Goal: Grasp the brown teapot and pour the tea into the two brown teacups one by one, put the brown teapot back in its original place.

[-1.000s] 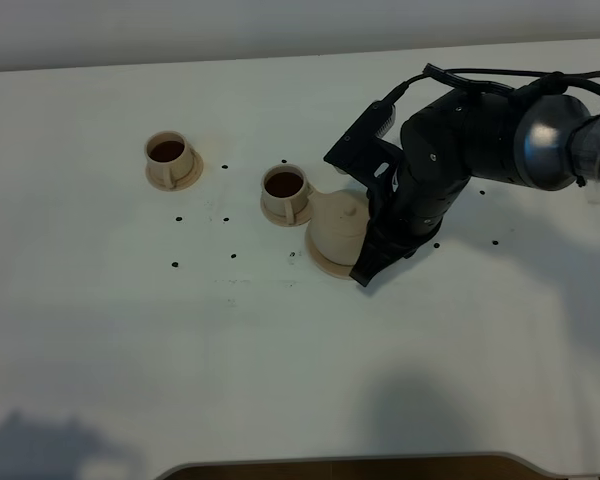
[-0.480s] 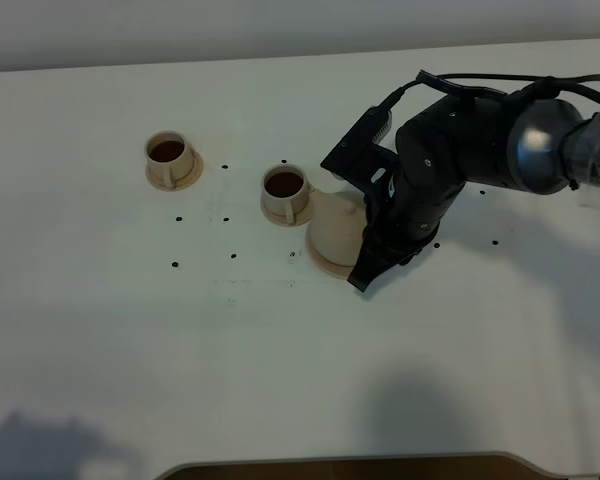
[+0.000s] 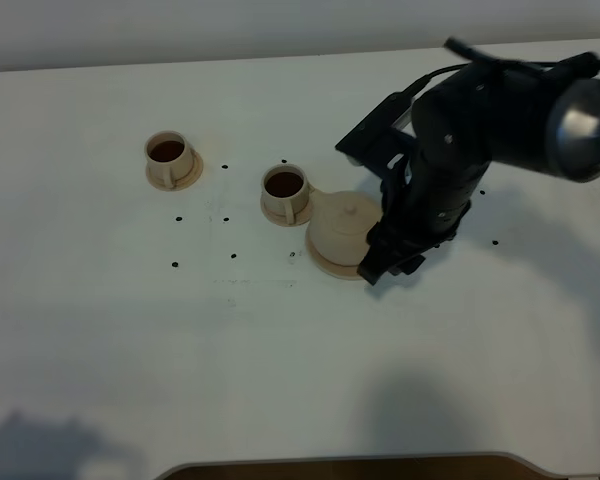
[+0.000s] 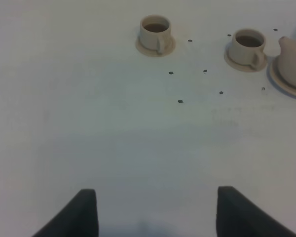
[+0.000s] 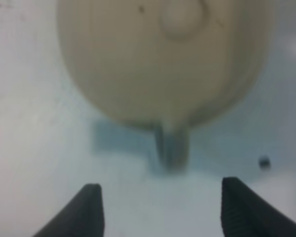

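The right arm reaches in from the right, wrist bent down, its right gripper (image 5: 158, 202) low over the table with jaws spread wide — gripping nothing; the left gripper (image 4: 155, 210) likewise stands open.

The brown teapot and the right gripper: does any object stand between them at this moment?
Nothing visible does. In the right wrist view the right gripper is open, and only bare table lies between its fingertips and the handle side of the brown teapot.
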{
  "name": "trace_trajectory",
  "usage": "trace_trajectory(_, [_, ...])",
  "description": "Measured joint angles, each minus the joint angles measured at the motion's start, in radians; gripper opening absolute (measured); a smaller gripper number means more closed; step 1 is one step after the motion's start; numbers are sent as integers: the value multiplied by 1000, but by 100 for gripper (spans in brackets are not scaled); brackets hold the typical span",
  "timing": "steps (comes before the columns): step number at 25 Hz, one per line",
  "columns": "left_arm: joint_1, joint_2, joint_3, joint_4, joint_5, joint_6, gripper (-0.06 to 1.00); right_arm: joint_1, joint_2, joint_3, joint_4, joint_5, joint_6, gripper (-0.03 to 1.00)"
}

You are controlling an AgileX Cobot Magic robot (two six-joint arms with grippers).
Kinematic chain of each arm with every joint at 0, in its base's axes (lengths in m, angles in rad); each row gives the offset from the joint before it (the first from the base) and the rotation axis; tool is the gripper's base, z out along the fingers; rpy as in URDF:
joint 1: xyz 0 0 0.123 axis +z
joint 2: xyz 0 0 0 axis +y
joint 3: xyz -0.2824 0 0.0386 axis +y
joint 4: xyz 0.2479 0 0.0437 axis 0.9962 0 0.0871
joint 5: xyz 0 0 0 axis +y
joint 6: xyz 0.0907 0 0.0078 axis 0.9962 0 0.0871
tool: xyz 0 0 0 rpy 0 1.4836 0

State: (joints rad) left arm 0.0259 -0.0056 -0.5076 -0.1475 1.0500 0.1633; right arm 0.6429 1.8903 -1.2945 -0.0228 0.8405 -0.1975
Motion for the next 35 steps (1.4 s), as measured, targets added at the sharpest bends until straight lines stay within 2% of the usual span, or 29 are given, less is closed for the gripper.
trace_trajectory(4, [0,0,0,0,0,0,54,0,-93,5,0,133,37,52])
trace_trajectory(7, [0,0,0,0,0,0,54,0,-171,56,4,175,41,52])
trace_trajectory(18, [0,0,0,0,0,0,54,0,-641,488,47,185,52,52])
trace_trajectory(24, [0,0,0,0,0,0,54,0,-912,677,71,182,55,52])
trace_trajectory(29, [0,0,0,0,0,0,54,0,-1080,768,73,191,56,52])
trace_trajectory(35, [0,0,0,0,0,0,54,0,-1219,786,72,248,59,52])
